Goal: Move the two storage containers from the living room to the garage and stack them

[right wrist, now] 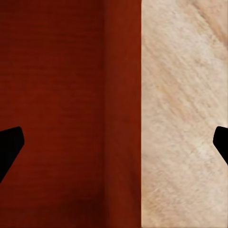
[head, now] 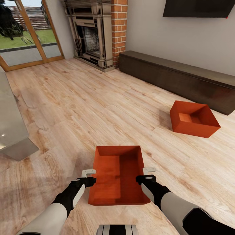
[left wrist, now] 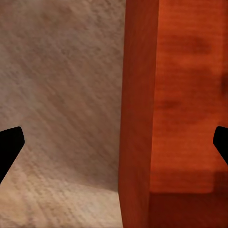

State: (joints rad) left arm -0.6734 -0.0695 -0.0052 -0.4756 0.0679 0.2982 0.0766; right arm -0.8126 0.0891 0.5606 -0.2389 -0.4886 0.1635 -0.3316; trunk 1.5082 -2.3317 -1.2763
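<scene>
Head view, near box: one storage container (head: pixel 118 176) sits on the light plank floor (head: pixel 81 107) right in front of me, open side up.
Head view, my hands: my left gripper (head: pixel 88 177) is at its left wall, my right gripper (head: pixel 147 174) at its right wall.
Head view, far box: the second storage container (head: pixel 194 118) lies well apart, ahead to my right, just before the long dark cabinet (head: pixel 176 76).
Head view, surroundings: brick fireplace (head: pixel 98 36) ahead, glass door (head: pixel 26 32) to its left, black TV (head: pixel 199 8) on the wall, a pale grey block (head: pixel 11 127) at my left.
Left wrist view: my fingers (left wrist: pixel 9 147) stand spread, the orange wall between them, one tip over wood, the other over the box's inside; whether they touch it I cannot tell.
Right wrist view: my fingers (right wrist: pixel 9 147) are likewise spread, straddling the right wall.
</scene>
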